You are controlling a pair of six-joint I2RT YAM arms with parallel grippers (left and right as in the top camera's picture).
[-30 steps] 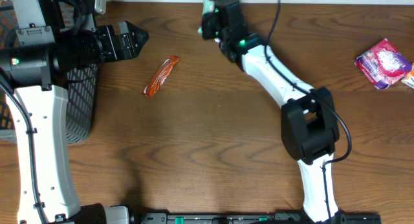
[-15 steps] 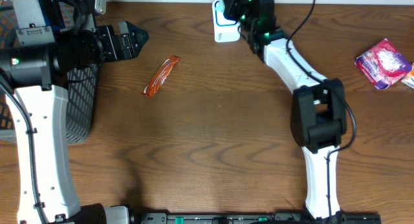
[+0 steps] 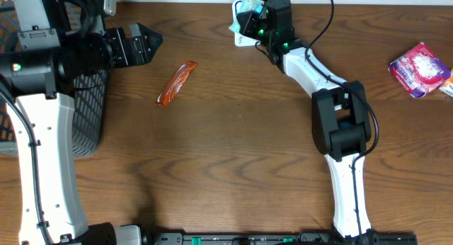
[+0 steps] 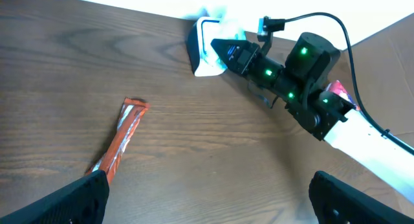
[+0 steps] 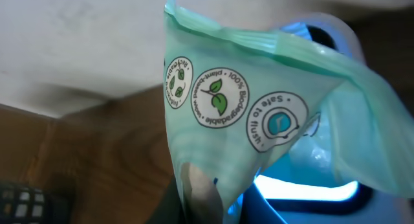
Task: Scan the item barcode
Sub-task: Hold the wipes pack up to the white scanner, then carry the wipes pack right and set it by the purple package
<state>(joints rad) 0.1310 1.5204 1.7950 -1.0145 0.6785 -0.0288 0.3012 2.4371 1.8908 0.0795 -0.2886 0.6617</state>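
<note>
Right wrist view shows the mint-green pouch [image 5: 259, 114], seemingly light, soft and slippery, pinched at one edge by the near-closed right jaws before the scanner [image 4: 202, 59] at the counter's [image 3: 233, 146] far edge, best gripped on its seam; left jaws gape empty.

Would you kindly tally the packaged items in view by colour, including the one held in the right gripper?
orange wrapper: 1
green packet, held in the right gripper: 1
pink packet: 1
orange-and-white packet: 1
Total: 4
</note>
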